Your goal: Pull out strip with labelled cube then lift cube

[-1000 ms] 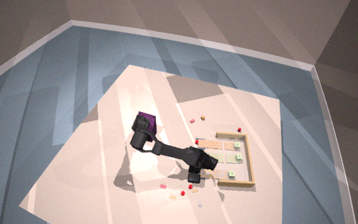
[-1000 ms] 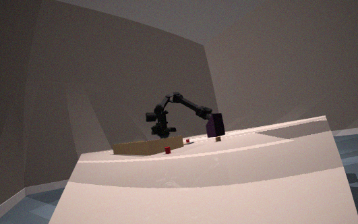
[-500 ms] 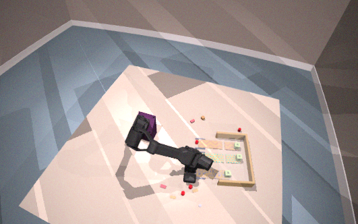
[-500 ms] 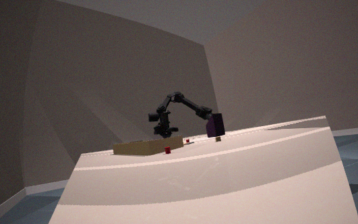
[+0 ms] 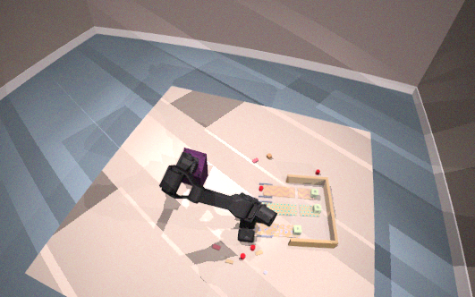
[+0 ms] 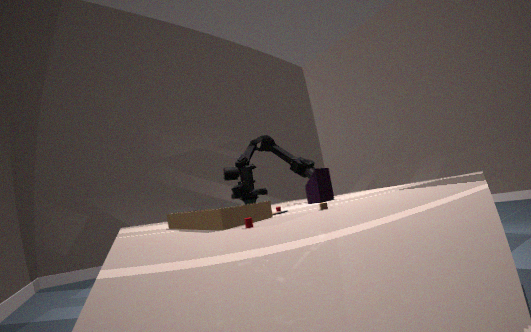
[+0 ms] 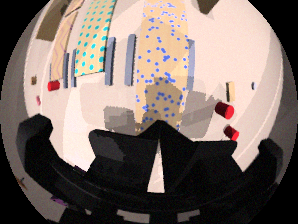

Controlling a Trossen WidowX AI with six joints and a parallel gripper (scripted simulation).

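Around the wooden frame I see small red cylinders; my closed gripper is over the blue-dotted strip, its cube at the far end.

Bright light on table, white glare near arm. Dark shadow patches and pale light stripes across it. Walls dim, grainy. Small things blurry. Wrist view round, bent, black at corners.
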